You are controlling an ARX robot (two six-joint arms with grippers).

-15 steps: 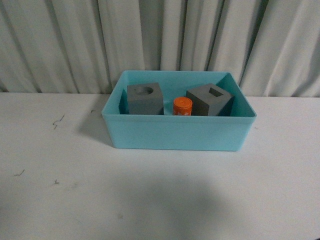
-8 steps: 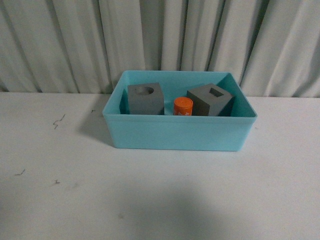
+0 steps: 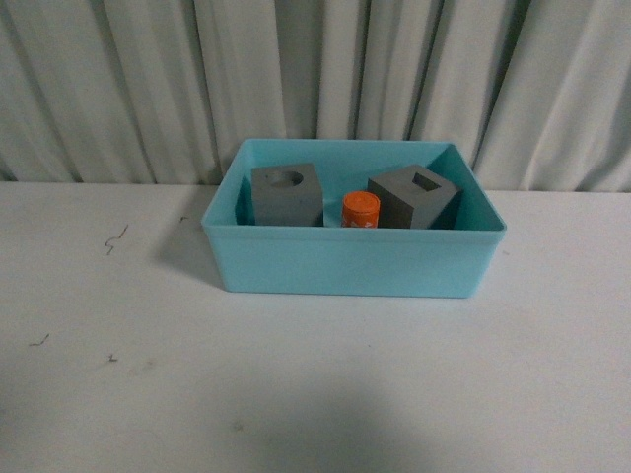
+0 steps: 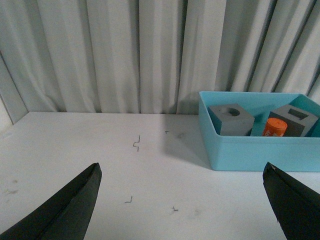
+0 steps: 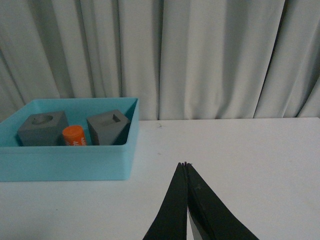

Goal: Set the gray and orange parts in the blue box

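Note:
The blue box (image 3: 345, 264) stands on the white table at the back centre. Inside it stand the gray cube with a round hole (image 3: 286, 193), the orange cylinder (image 3: 360, 209) and the gray cube with a square hole (image 3: 414, 196). All show again in the left wrist view, with the box (image 4: 250, 150), round-hole cube (image 4: 231, 119), cylinder (image 4: 275, 127) and square-hole cube (image 4: 295, 119), and in the right wrist view, with the box (image 5: 65, 162), round-hole cube (image 5: 42, 127), cylinder (image 5: 74, 135) and square-hole cube (image 5: 108, 126). My left gripper (image 4: 182, 172) is open and empty, well short of the box. My right gripper (image 5: 185, 165) is shut and empty over bare table. Neither arm shows in the front view.
A gray pleated curtain (image 3: 315, 79) hangs close behind the table. Small dark marks (image 3: 115, 236) dot the white tabletop left of the box.

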